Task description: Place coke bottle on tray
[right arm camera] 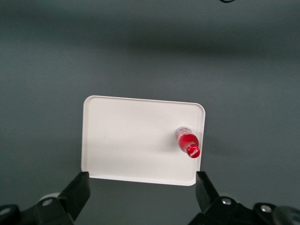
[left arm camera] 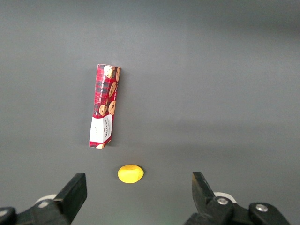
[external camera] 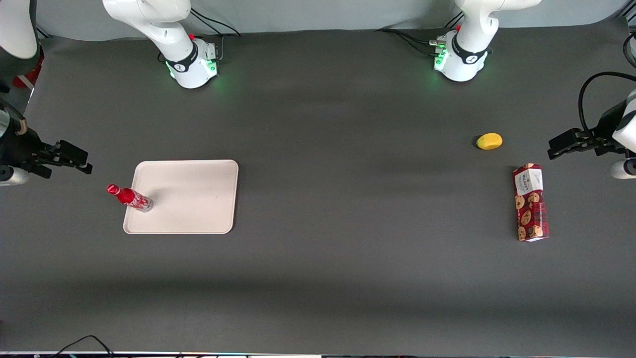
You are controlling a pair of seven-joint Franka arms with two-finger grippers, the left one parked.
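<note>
We take the tray (external camera: 189, 196) as our landmark. The coke bottle (external camera: 130, 197) stands upright on it, just inside the rim at the end nearest the working arm, close to the corner that lies nearer the front camera. In the right wrist view we see the red cap and the silvery base of the bottle (right arm camera: 187, 143) within the cream edge, so by our reading the bottle already sits where the task wants it.

The claw (external camera: 74, 159) hangs off the tray, toward the working arm's end of the surface and well apart from the bottle. Its fingers are spread wide and hold nothing.

As to handling, we judge the bottle light and stiff, with a smooth, probably slippery skin; whether it is metal or plastic we cannot tell from here. It is slim and tall for its footprint, so it would tip easily under a sideways nudge. If we had to take it again, we would close across the red body at about mid-height, below the narrowing neck, where the sides run parallel and the pads get full contact.

Far toward the parked arm's end lie a cookie box (external camera: 530, 202) and a small yellow fruit (external camera: 489, 141), neither near the tray.
</note>
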